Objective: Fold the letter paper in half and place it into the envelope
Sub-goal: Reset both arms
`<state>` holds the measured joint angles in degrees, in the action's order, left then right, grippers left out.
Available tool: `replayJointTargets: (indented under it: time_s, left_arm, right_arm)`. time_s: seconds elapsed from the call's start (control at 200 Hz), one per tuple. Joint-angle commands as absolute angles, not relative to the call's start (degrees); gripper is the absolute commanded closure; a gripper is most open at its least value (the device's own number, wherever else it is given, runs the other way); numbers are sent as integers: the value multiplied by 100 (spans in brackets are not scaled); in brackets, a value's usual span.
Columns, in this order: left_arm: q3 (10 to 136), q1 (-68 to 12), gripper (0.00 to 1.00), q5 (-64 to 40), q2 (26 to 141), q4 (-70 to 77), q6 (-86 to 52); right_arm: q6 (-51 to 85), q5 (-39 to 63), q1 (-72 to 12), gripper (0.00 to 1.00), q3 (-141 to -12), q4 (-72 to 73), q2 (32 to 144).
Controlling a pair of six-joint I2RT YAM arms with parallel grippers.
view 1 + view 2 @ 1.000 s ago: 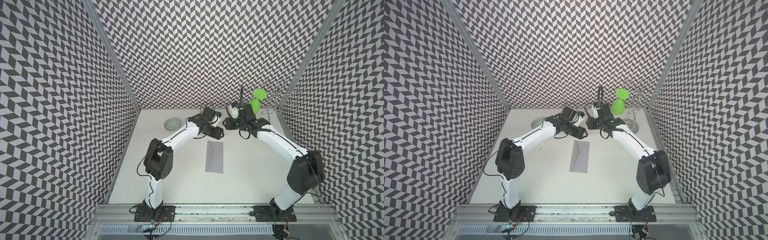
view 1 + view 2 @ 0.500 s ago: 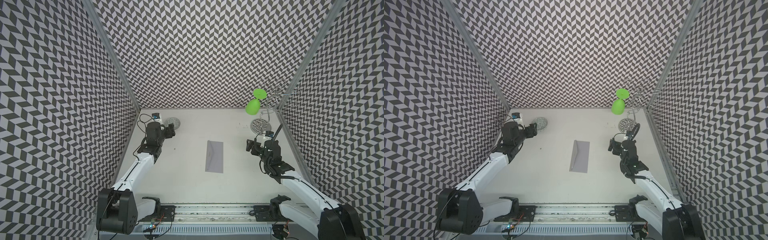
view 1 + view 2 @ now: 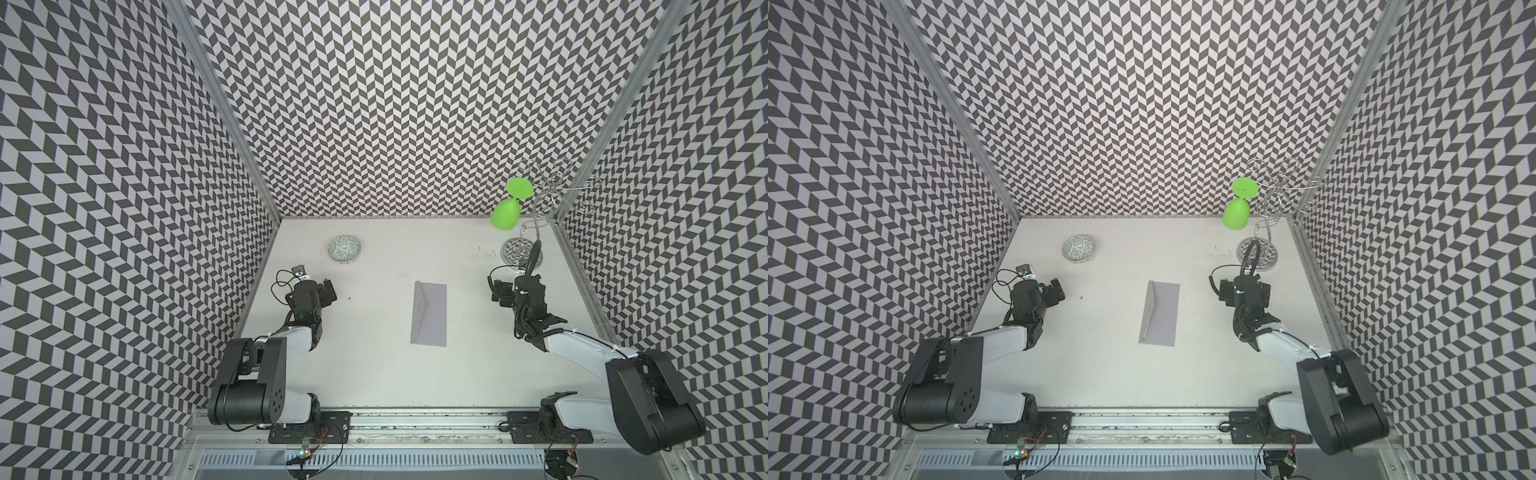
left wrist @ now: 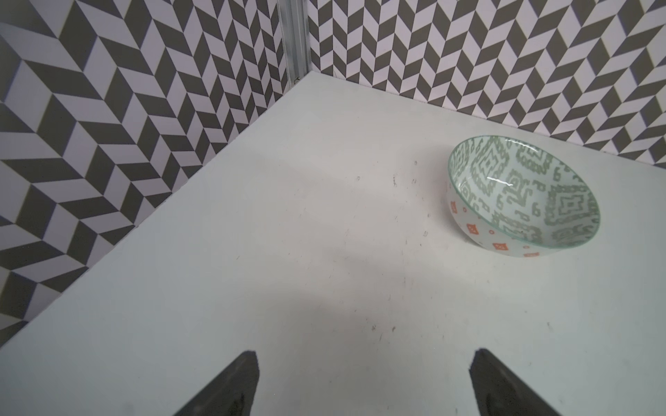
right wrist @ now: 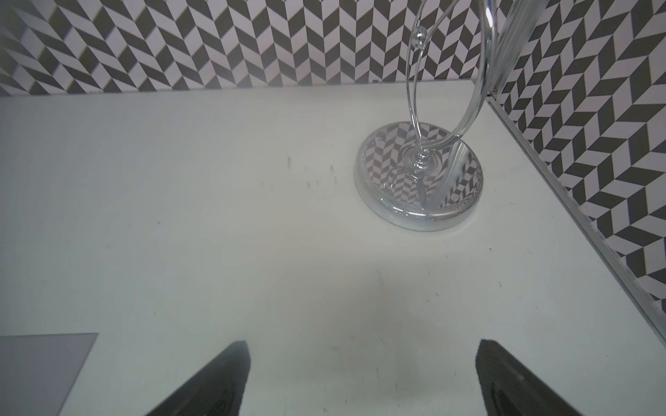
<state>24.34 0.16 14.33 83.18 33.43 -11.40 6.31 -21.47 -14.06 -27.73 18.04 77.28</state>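
Envelope [image 3: 430, 313], grey-lavender and flat, lies about the middle of the white counter [image 3: 374, 365], its long sides running near to far; both top views show it there [image 3: 1160, 313]. A thin pale line runs along its length close to the left edge. Whether the letter paper is inside cannot be told.

Left end effector [image 3: 328, 290] hovers over the left part of the counter, well apart from the envelope. Its wrist view shows the two dark fingers spread wide with only bare counter between them [image 4: 364, 353]. A patterned bowl [image 3: 344, 249], green inside with orange marks outside, stands beyond it toward the far left corner.

Right end effector [image 3: 498, 291] is on the right side, also clear of the envelope. Its fingers stand wide apart and hold nothing [image 5: 362, 343]; a corner of the envelope [image 5: 39, 371] shows in that wrist view. Just beyond it is the round base of a chrome wire stand [image 5: 418, 180], from which a green goblet [image 3: 505, 214] hangs upside down near the far right corner.
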Motion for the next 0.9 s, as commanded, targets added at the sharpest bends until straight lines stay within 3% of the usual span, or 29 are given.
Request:
replayJointTargets:
  time_s: [0.0, 0.095, 0.155, 0.225, 0.315, 0.471, 0.556, 0.756, 0.826, 0.891]
  left_arm:
    - [2689, 54, 2, 1459, 8594, 4303, -771]
    - [2820, 38, 1, 1345, 9024, 4821, -622]
    - [3176, -67, 1, 1250, 9181, 4309, -471]
    - [3056, -83, 1, 459, 9122, 4520, -88]
    - [2375, -97, 1, -131, 8843, 5526, 192]
    - [955, -113, 1, 439, 9051, 8431, -7]
    - [987, -10, 1, 687, 8873, 8026, -251]
    - [1159, 2, 1, 624, 8956, 7869, -263]
    - [1178, 2, 1, 628, 8936, 7789, -256]
    - [1116, -13, 1, 637, 8908, 7857, -231]
  right_arm:
    - [211, -2233, -1422, 0, -2716, 2750, 8119]
    - [43, -2253, -1412, 1, -3031, 2755, 8541]
    - [-107, -2291, -1402, 1, -3133, 2993, 8735]
    - [-238, -2158, -1318, 0, -3234, 3295, 8901]
    - [-361, -1919, -1206, 1, -3342, 3665, 9074]
    - [-596, -1424, -988, 1, -3304, 4443, 9324]
    - [-333, -1052, -683, 1, -3293, 4365, 9250]
    - [-287, -556, -453, 1, -855, 7293, 7944]
    - [-451, 21, -400, 1, -618, 7994, 8291]
    - [-342, -136, -395, 0, -793, 8480, 8906]
